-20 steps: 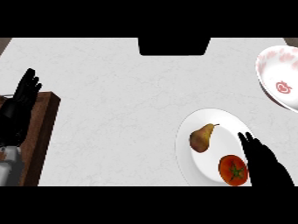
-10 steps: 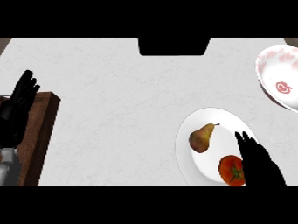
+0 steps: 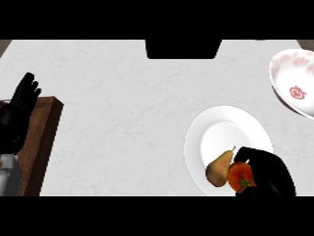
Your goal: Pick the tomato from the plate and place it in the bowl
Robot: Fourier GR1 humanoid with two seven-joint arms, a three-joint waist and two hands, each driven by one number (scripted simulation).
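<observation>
I see my right hand (image 3: 271, 173) curled around the tomato (image 3: 240, 177), which sits on the white plate (image 3: 223, 131) touching the pear (image 3: 220, 167). The bowl (image 3: 302, 83) is up at the right. My left hand (image 3: 13, 115) rests open at the left edge.

A pear (image 3: 220, 168) on the white plate; a wooden board (image 3: 40, 138) at left.

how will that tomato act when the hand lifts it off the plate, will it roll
The tomato looks round and smooth, so it would probably roll if released on the plate. It sits against the pear, which may get nudged as the tomato lifts. The right hand curls round the tomato, which probably keeps it from slipping.
</observation>
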